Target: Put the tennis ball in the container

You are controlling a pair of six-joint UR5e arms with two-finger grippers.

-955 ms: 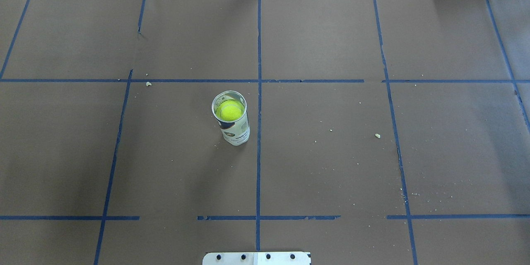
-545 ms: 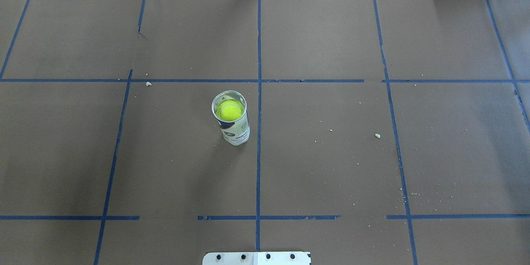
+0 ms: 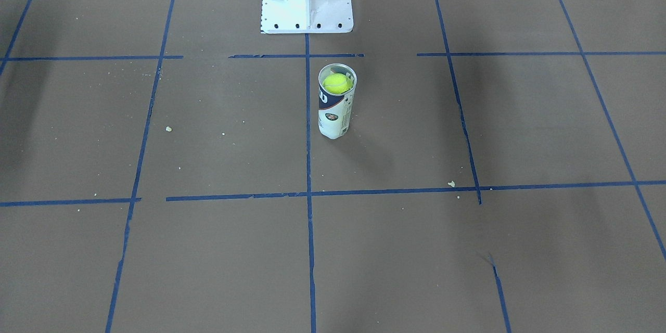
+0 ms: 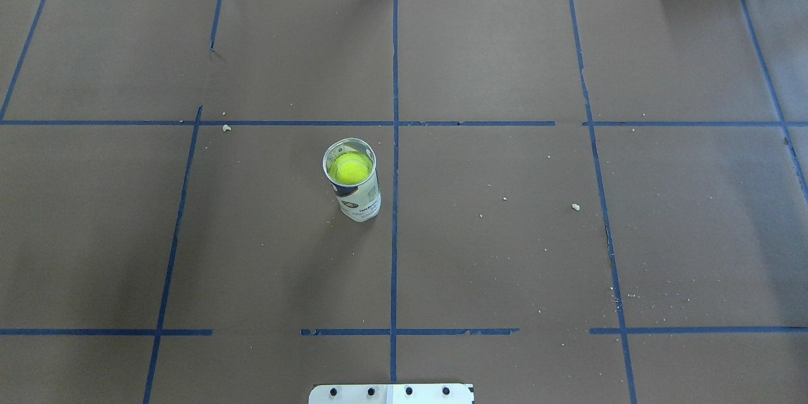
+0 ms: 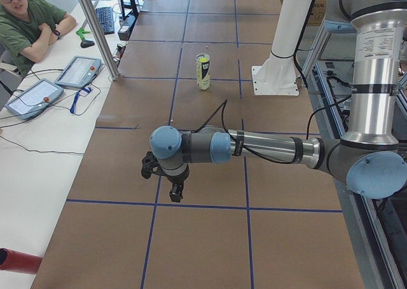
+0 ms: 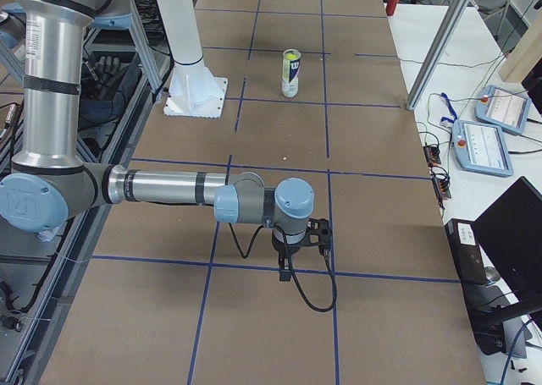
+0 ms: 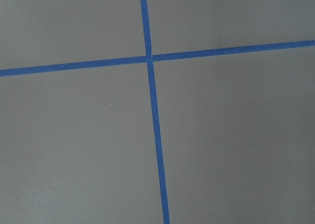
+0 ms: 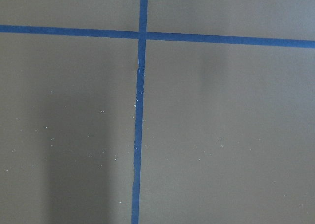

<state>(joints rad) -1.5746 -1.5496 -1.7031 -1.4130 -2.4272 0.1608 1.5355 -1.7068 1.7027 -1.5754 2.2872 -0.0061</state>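
**Ball in the tube, both arms parked wide**

On the overhead feed I've got the tennis-ball tube (image 4: 361, 202) standing upright on the brown-paper worktop (image 4: 505, 265), just at 9 o'clock of the central blue tape line (image 4: 394, 233) and at about 12 o'clock from the white base plate (image 4: 391, 393). The tennis ball (image 4: 351, 169) sits inside it, high up, close under the metal rim. The front-facing camera agrees: neon ball showing through the clear wall above the white and navy label, and nothing is touching the tube.

No arm shows in the overhead or front-facing feeds. From the left-end camera, the left end effector (image 5: 175, 192) hangs pointing down over the paper, well apart from the tube. From the right-end camera, the right end effector (image 6: 284, 268) does the same at its own end. I can't tell from these side feeds how far open either one is, and I see nothing held in either.

Both wrist cameras give me only bare paper and a tape crossing. A pale crumb (image 4: 575, 206) lies at 3 o'clock of the tube, far off.
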